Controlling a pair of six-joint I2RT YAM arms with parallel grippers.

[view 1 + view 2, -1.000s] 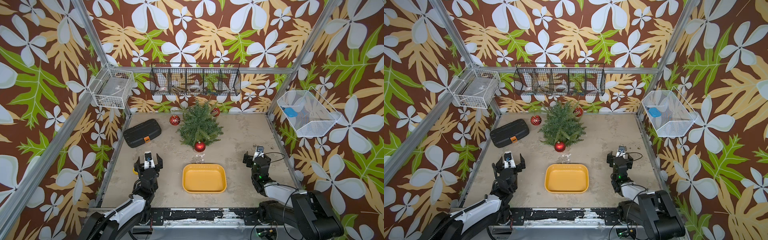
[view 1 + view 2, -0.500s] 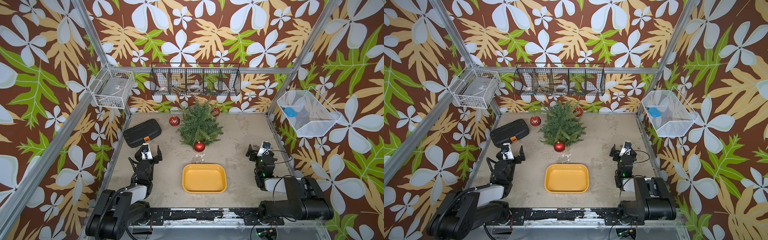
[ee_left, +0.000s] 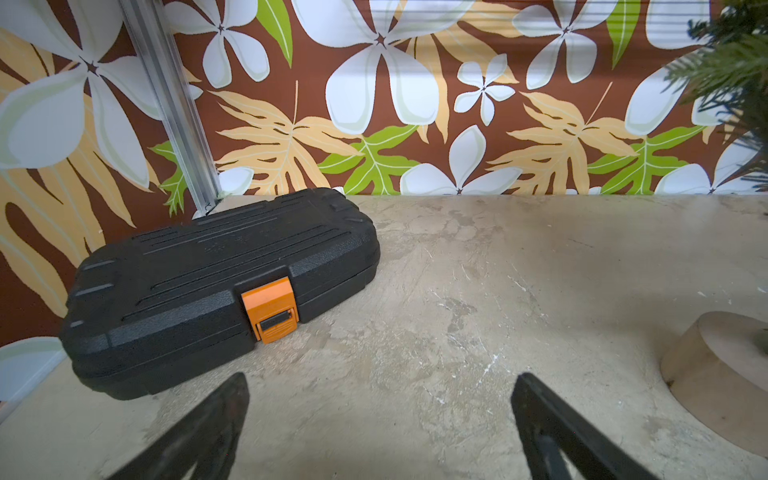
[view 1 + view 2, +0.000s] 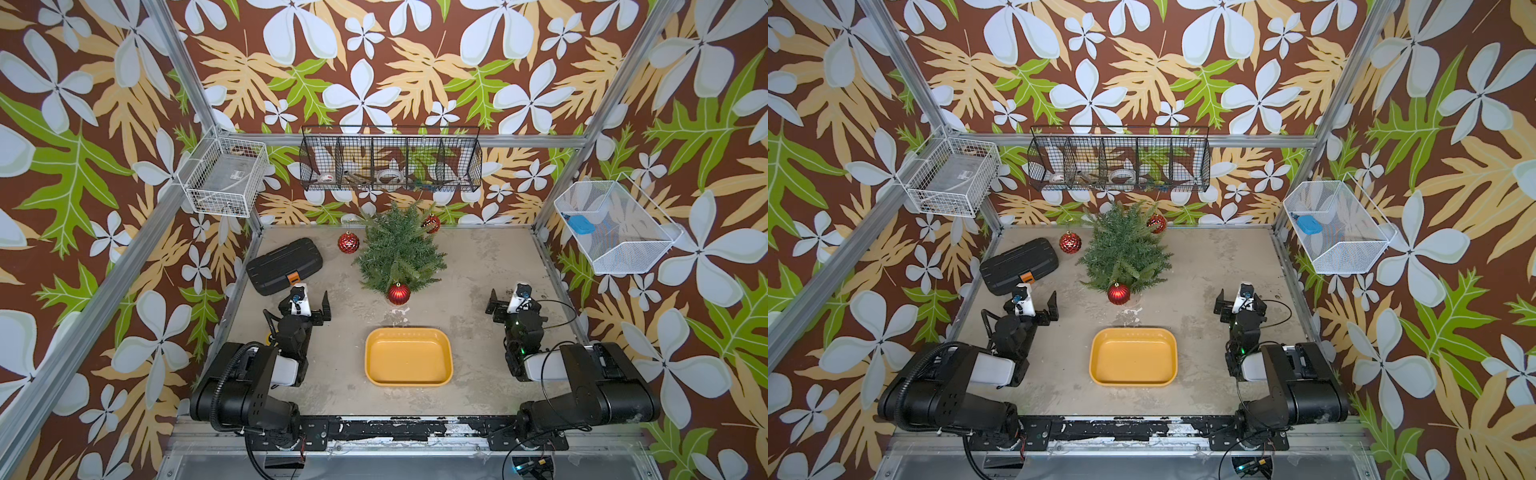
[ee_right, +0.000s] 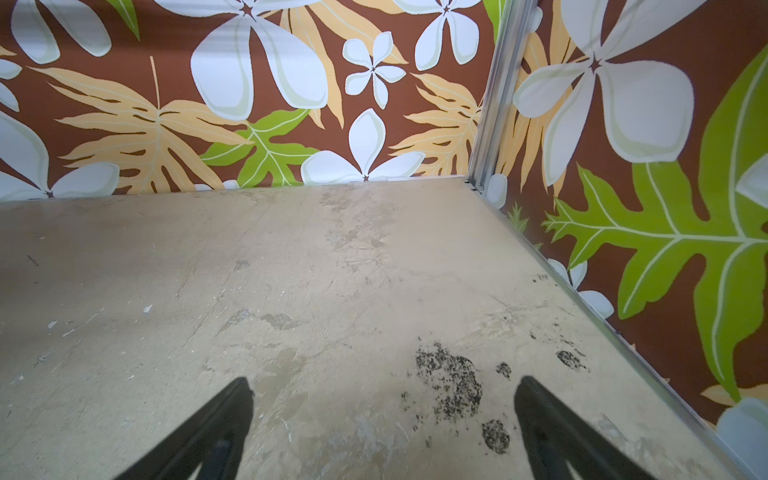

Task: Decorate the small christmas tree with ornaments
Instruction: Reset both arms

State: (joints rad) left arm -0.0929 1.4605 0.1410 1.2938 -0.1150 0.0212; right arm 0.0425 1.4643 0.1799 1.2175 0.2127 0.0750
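Note:
The small christmas tree (image 4: 399, 249) (image 4: 1123, 249) stands at the back middle of the table. Three red ornaments sit at its edges. A faceted one (image 4: 348, 242) (image 4: 1070, 242) is by its left side, and another (image 4: 432, 223) (image 4: 1156, 223) is at its back right. A ribbed one (image 4: 399, 293) (image 4: 1118, 293) is at its front. My left gripper (image 4: 306, 300) (image 3: 380, 382) is open and empty, low over the table left of the tree. In its wrist view the tree's wooden base (image 3: 723, 374) shows. My right gripper (image 4: 514, 300) (image 5: 382, 384) is open and empty near the right wall.
A black case (image 4: 284, 266) (image 3: 216, 286) with an orange latch lies at the back left, just beyond my left gripper. An empty yellow tray (image 4: 408, 357) sits at the front middle between the arms. Wire baskets hang on the walls above the table.
Both arms have folded down low at the table's front. Their grippers shifted slightly away from the front edge and stayed open.

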